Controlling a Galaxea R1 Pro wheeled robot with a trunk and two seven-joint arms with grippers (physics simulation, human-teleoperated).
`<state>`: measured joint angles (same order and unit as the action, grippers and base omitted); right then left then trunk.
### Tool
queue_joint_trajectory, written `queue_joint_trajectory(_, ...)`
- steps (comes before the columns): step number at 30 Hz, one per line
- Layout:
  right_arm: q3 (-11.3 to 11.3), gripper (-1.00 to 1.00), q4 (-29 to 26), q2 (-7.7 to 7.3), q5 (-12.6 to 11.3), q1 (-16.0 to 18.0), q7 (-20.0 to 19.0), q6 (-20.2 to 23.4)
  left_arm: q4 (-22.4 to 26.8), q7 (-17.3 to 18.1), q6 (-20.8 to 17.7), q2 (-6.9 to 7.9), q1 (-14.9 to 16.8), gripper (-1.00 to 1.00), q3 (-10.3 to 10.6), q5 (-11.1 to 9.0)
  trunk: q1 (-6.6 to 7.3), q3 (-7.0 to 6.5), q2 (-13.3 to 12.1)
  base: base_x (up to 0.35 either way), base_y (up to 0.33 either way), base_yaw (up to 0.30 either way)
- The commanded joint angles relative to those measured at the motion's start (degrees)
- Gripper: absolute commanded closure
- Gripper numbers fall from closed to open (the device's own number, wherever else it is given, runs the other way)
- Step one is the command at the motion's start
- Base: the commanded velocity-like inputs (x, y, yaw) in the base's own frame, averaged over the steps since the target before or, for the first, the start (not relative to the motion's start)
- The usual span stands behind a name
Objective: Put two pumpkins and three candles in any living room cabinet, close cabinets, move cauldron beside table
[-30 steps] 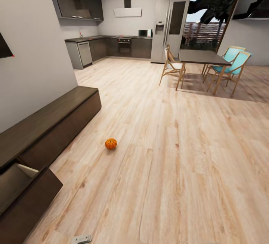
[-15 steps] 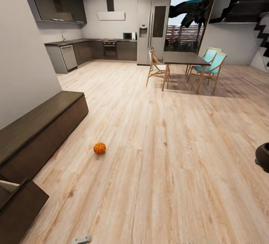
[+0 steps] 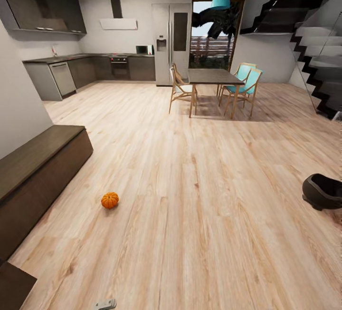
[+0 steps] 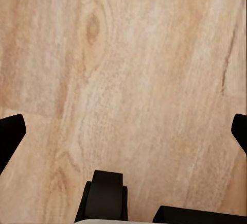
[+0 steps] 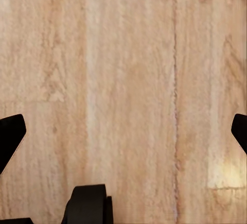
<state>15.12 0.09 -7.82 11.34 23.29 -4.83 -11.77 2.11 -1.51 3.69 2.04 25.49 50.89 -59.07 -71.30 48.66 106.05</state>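
One small orange pumpkin [image 3: 109, 200] lies on the wood floor in the head view, a short way out from the long dark-brown cabinet [image 3: 33, 177] along the left wall. A corner of its pulled-out drawer front [image 3: 14, 285] shows at the lower left. The black cauldron [image 3: 324, 191] stands on the floor at the right edge. My left gripper [image 4: 123, 134] hangs open over bare floorboards, fingertips at the frame's sides. My right gripper [image 5: 123, 134] is open too, over bare floor, holding nothing. No candles are in sight.
A dining table [image 3: 213, 78] with wooden and teal chairs [image 3: 245, 84] stands far ahead. Kitchen counters [image 3: 71, 70] and a fridge [image 3: 172, 43] line the back wall. Black stairs [image 3: 316, 62] rise at the right. A small grey object [image 3: 104, 305] lies on the floor near the bottom edge.
The head view has swung to the right: the cabinet and pumpkin slid left in the picture, the open drawer nearly left it, and the cauldron and stairs came in.
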Motion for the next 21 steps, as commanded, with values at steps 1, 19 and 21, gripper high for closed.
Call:
queue_joint_trajectory(1,0.0,-1.0,0.0,0.0,0.0,0.0,0.0,0.0,0.0,0.01,0.0,-0.01,0.0,-1.0,0.0,0.0,0.0,-0.07,0.0,0.313,0.066,-0.238)
queue_joint_trajectory(19,0.0,-1.0,0.0,0.0,0.0,0.0,0.0,0.02,0.0,0.02,0.0,-0.02,0.0,-1.0,0.0,0.0,0.0,-1.3,0.0,0.325,0.032,-0.238)
queue_joint_trajectory(21,0.0,-1.0,0.0,0.0,0.0,0.0,0.0,0.04,0.0,0.02,0.0,-0.02,0.0,-1.0,0.0,0.0,0.0,-1.44,0.0,0.33,0.0,-0.238)
